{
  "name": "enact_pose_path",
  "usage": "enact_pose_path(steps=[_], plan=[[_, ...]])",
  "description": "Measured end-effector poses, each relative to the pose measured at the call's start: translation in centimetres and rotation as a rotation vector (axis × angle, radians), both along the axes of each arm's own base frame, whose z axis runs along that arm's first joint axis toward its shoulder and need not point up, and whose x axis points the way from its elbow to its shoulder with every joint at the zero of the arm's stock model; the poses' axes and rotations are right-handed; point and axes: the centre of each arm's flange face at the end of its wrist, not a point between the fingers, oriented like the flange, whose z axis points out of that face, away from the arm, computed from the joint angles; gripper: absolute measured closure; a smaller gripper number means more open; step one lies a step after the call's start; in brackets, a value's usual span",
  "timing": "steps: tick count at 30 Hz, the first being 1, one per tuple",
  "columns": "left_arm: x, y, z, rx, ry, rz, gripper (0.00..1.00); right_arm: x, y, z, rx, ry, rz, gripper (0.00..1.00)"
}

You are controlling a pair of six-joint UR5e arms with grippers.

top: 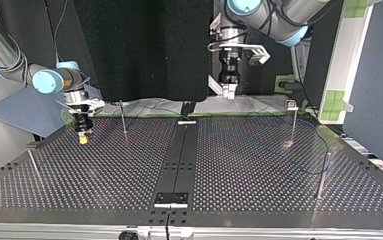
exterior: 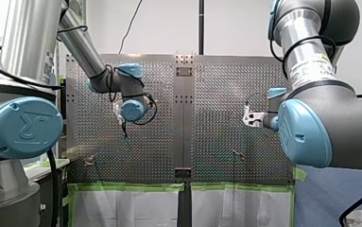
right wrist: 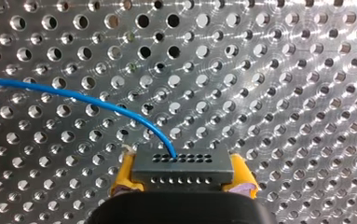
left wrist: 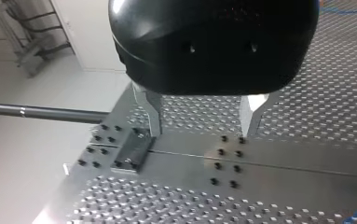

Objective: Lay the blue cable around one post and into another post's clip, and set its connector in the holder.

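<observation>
Closest to me, my right gripper (right wrist: 184, 185) is closed on a small dark grey rectangular connector (right wrist: 181, 164), with its yellow pads (right wrist: 122, 176) pressed to the block's two short sides. The block's face shows two rows of tiny holes. A thin blue cable (right wrist: 73, 97) leaves one of the upper holes and arcs away over the shiny perforated metal table (right wrist: 283, 93). Whether it rests on the plate there I cannot tell.

I judge the connector rigid and light, with flat sides that suit a pinch like this one. The cable looks slight, smooth-jacketed and springy. It holds a curve rather than falling limp, so I expect it to slide through a loose grip and to slip off a post unless kept under mild tension. The joint where it enters the block seems the fragile spot, so I would take the cable a little way along, not at that root.

Further off, in the top view, the cable shows only faintly over the table's right half, near a slim metal post carrying a clip (top: 293, 120) and a plain post (top: 322, 175). My left gripper (left wrist: 201, 131) hangs with its bare metal fingers (left wrist: 150, 109) wide apart and empty. It is over the smooth centre strip (left wrist: 283, 156), just beside a dark bolted plate (left wrist: 132, 150) that joins the two table halves.
</observation>
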Motion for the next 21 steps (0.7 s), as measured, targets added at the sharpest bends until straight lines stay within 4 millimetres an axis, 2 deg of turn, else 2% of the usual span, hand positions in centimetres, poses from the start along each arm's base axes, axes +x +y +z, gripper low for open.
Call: enact_pose_path(steps=[5, 17, 21], plan=[[-1.3, 0.8, -1.6, 0.025, 0.043, 0.0, 0.19, 0.0, 0.0, 0.5, -0.004, 0.0, 0.0, 1.0], [-4.8, 2.8, -5.2, 0.073, 0.133, 0.002, 0.19, -0.5, 0.5, 5.3, -0.022, -0.008, -0.036, 1.0], [-6.0, 3.4, -6.2, 0.088, 0.162, 0.003, 0.19, -0.6, 0.8, 5.9, -0.008, -0.007, -0.049, 1.0]])
